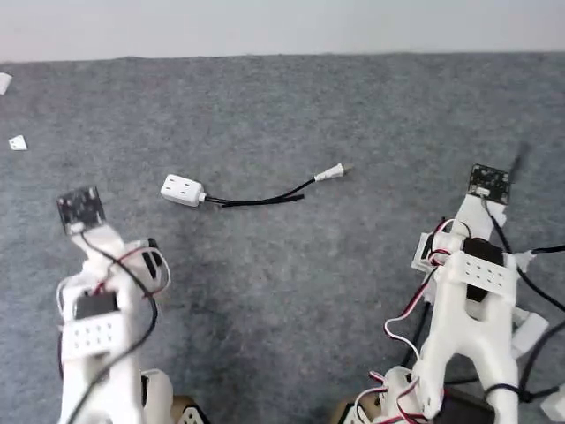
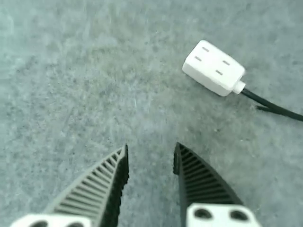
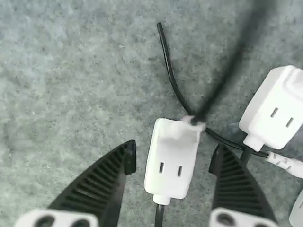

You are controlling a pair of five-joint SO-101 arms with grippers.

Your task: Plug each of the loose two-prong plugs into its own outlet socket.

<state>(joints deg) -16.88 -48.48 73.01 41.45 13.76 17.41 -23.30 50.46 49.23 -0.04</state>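
A white two-outlet socket block (image 1: 182,190) lies on the grey carpet, and its black cord (image 1: 260,200) runs right to a loose two-prong plug (image 1: 331,173). My left arm (image 1: 93,300) stands at the near left. Its gripper (image 2: 151,149) is open, a short way from that block (image 2: 214,67), with nothing between the fingers. My right arm (image 1: 472,291) is at the right. Its gripper (image 3: 175,147) is open, and its fingers straddle a white two-slot socket (image 3: 171,158) on a black cord (image 3: 170,71). A second white socket (image 3: 277,111) lies just beside it.
Small white scraps (image 1: 18,142) lie at the carpet's far left edge. A pale wall (image 1: 282,26) bounds the back. Red, white and black robot wires (image 1: 415,318) hang by the right arm. Open carpet (image 1: 291,291) lies between the arms.
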